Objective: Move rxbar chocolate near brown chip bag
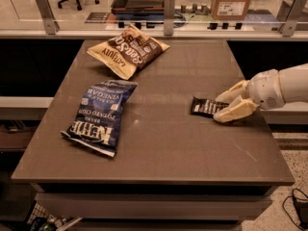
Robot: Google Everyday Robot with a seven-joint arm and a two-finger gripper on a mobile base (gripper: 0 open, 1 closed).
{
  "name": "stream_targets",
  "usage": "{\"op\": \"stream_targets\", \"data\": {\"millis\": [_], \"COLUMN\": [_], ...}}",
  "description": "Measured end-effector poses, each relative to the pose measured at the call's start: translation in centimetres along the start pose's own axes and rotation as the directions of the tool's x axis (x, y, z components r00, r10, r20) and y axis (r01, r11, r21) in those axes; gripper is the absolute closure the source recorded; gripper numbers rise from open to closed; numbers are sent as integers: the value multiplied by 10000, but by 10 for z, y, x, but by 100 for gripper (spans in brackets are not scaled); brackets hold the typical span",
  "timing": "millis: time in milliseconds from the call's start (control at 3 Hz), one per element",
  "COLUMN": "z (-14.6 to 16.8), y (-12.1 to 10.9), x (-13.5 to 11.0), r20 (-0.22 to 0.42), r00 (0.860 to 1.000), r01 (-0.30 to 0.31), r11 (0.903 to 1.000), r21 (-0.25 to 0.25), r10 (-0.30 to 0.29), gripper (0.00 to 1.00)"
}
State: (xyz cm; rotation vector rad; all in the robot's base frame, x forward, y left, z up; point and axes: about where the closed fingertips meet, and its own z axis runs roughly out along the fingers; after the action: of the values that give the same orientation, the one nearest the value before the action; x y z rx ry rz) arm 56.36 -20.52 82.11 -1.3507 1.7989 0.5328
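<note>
The rxbar chocolate (205,106) is a small black bar with white lettering, lying flat on the right side of the table. My gripper (222,106) reaches in from the right at table level. Its two cream fingers (235,110) are one on each side of the bar's right end. I cannot tell whether they press on the bar. The brown chip bag (129,50), tan and dark brown, lies at the far left-centre of the table, well away from the bar.
A blue Kettle chip bag (100,115) lies on the left half of the brown table (159,158). A rail with metal posts (168,6) runs behind the far edge. The table's right edge is just under my arm.
</note>
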Motion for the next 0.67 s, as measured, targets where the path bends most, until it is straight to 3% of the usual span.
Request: {"op": "stream_targets", "data": {"millis": [333,667], "z": [-23,-50], "y": [-26,-53], "x": [-10,-20], "r20": [134,641], "r00": [9982,9910], "r01": [-592,-1268], "r11": [9961,9787], "r21": [658,1615], "r10": [584,1178], "gripper": [100,100]}}
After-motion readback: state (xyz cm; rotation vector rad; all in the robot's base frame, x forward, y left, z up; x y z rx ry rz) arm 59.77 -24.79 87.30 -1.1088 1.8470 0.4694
